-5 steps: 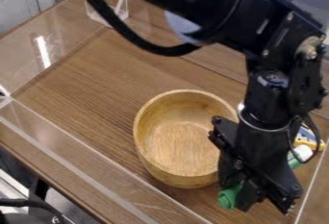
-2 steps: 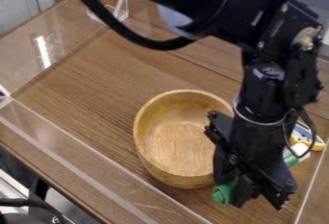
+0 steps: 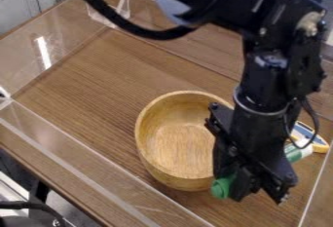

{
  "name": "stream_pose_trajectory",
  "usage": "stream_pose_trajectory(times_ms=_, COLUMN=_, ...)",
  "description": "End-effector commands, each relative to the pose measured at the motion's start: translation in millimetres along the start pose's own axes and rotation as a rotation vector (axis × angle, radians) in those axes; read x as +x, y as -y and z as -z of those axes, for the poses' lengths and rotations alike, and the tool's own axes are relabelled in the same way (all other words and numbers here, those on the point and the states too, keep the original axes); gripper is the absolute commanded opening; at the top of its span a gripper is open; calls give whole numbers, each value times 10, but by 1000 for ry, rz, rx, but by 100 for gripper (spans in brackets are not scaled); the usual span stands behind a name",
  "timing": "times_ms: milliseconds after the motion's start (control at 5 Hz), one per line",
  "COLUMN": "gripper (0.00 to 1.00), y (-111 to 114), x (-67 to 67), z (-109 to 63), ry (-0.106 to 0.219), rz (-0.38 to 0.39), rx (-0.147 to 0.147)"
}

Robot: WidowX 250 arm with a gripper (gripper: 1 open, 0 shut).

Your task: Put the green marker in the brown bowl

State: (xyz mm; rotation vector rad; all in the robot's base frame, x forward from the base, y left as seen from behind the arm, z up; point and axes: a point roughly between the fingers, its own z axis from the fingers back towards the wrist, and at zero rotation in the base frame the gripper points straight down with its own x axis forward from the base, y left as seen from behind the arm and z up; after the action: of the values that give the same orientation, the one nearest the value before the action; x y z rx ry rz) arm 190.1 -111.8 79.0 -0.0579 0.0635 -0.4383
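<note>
The brown bowl point(image 3: 176, 138) sits on the wooden table in the lower middle of the camera view, and it holds nothing. My gripper point(image 3: 250, 188) points straight down just right of the bowl's near rim, over the table. Its fingers are shut on the green marker point(image 3: 224, 186). The marker's green end shows, sticking out at the fingers' left side, and its green-and-white end shows to the right of the hand; the black hand hides the middle of it.
A blue-and-yellow toy point(image 3: 310, 146) lies on the table to the right, partly behind the arm. Clear plastic walls point(image 3: 53, 143) fence the wooden tabletop point(image 3: 104, 75) along its near and left sides.
</note>
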Motion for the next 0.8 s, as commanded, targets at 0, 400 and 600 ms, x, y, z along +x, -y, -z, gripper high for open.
stream_pose_trajectory(times_ms=0, gripper=0, y=-61, x=74, z=-242, ry=63, rz=27, rx=14)
stream_pose_trajectory(times_ms=400, gripper=0, y=-231, x=33, z=-424, ry=52, rz=77, rx=52)
stream_pose_trajectory(times_ms=600, gripper=0, y=-317, x=22, z=-447, ry=56, rz=96, rx=66)
